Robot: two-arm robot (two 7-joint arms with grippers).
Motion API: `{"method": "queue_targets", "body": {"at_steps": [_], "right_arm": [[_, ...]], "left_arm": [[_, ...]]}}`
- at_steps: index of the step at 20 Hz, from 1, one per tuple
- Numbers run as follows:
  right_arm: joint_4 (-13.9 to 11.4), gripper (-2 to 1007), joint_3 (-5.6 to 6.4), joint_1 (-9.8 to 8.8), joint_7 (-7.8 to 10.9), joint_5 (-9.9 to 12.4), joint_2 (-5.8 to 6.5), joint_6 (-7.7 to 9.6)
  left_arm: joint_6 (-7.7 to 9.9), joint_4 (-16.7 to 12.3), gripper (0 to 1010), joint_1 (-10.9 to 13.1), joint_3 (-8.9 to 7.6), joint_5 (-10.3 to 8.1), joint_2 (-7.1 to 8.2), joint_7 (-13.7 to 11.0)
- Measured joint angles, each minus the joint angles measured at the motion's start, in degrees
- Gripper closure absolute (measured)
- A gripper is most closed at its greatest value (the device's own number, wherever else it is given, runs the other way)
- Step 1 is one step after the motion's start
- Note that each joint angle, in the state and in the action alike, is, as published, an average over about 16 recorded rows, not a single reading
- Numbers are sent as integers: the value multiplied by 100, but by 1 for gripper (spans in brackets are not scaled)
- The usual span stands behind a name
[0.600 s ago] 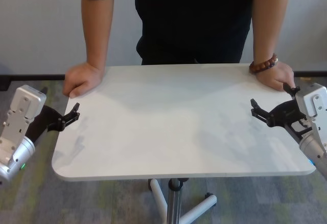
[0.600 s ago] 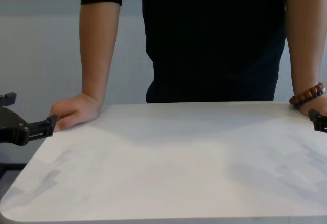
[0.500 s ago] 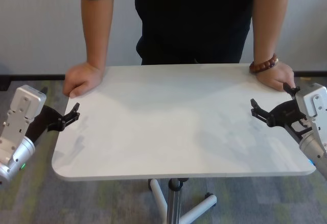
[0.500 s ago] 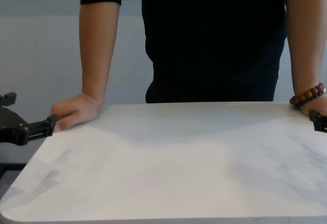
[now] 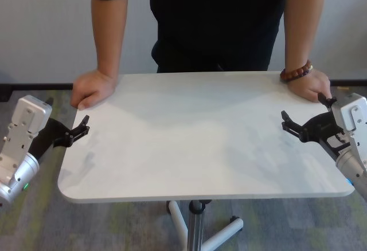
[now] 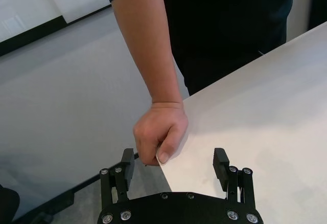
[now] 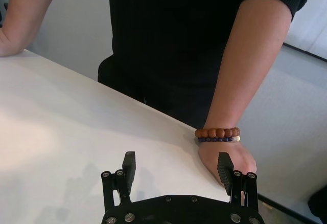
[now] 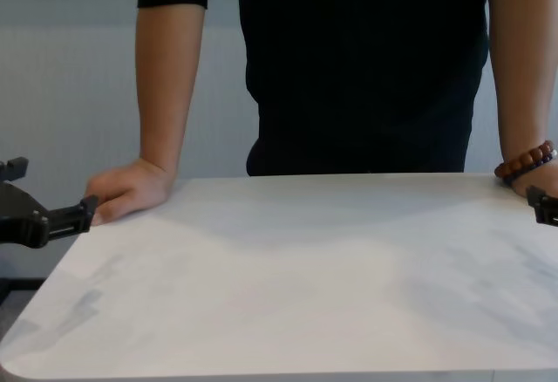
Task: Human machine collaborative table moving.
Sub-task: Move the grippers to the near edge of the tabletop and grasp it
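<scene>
Robot and person face each other across the table (image 5: 200,142), grippers spread at its two side edges.

The table stands in the middle of the scene on a grey post (image 5: 196,222), its top bare. The person (image 5: 215,22) stands at the far side with one hand (image 5: 90,89) gripping the far left corner and the other hand (image 5: 311,85), with a bead bracelet (image 5: 296,72) at the wrist, on the far right corner. The left gripper (image 6: 176,163) sits at the left edge, just near of that hand, fingers wide apart with the edge between them. The right gripper (image 7: 177,166) is at the right edge near the braceleted hand, fingers equally wide, not clamped.
</scene>
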Motion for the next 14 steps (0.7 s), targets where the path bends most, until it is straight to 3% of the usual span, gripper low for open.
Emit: {"method": "queue_targets", "body": {"at_steps": [14], "right_arm": [[0,0,0,0,0,0,0,0]], "left_arm": [[0,0,8,0,0,0,0,0]]}}
